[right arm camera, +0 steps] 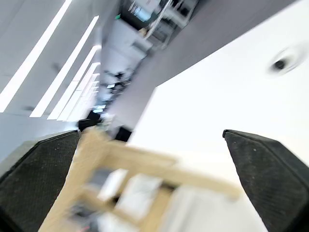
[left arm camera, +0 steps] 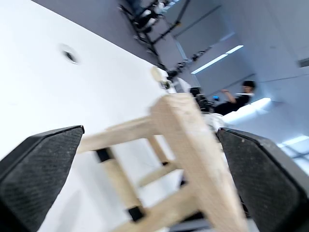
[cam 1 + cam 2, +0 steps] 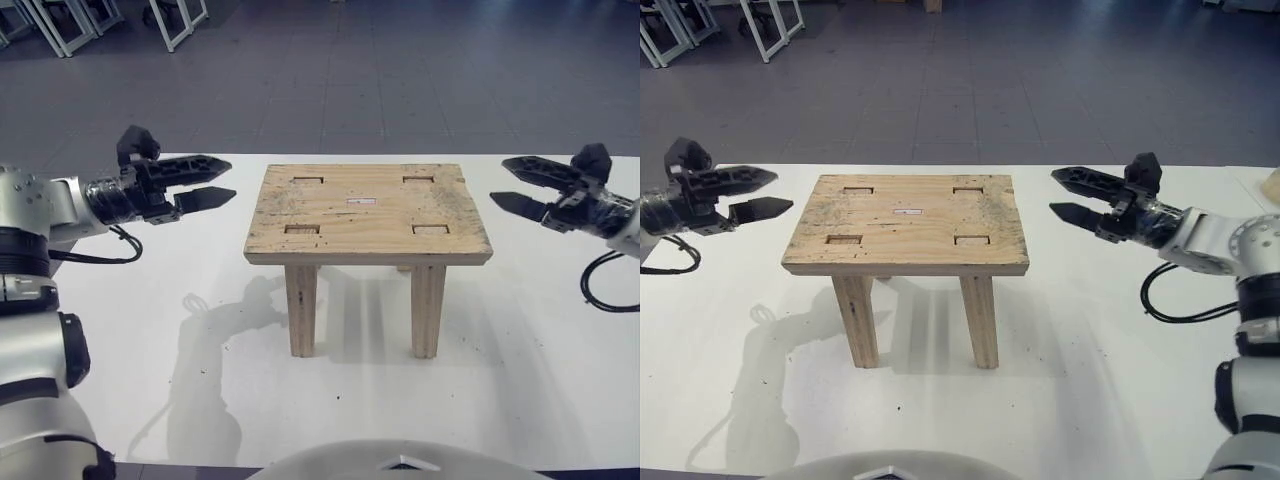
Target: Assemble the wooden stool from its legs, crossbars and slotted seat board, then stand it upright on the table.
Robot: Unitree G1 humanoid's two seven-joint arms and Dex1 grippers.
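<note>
**A:** How are the arms posed?

**B:** Both are raised over the white tabletop (image 3: pixel 530 370), with the forearms turned inward so they face each other. The left pincer (image 3: pixel 229 179) is held roughly level. Its two black fingers (image 2: pixel 38 169) are spread one above the other and grip nothing. The right pincer (image 3: pixel 500 181) mirrors it, with its fingers also spread and bare.

**A:** And the stool?

**B:** The pale wooden stool (image 3: pixel 368 215) stands upright on the tabletop between the two pincers, and neither one touches it. Both sets of fingertips point at the side edges of its slotted rectangular seat board (image 3: pixel 905 235), at about seat height. The left pincer is a little closer to its edge than the right. Two front legs (image 3: pixel 302 310) rest on the tabletop, below and inward of each pincer. In the left wrist view, the end of the stool lies straight ahead between the spread fingers, with a crossbar (image 2: pixel 123 129) joining the legs. The right wrist view shows the other end, blurred.

**A:** What else is around?

**B:** A black cable (image 3: pixel 100 255) loops down behind the left pincer's wrist, and a second one hangs under the right arm. A small white label (image 3: pixel 361 201) sits near the middle of the seat, midway between the pincers. Far beyond both pincers, past the tabletop's back edge, white-framed stands (image 3: pixel 70 25) stand on a grey floor (image 3: pixel 400 80).
</note>
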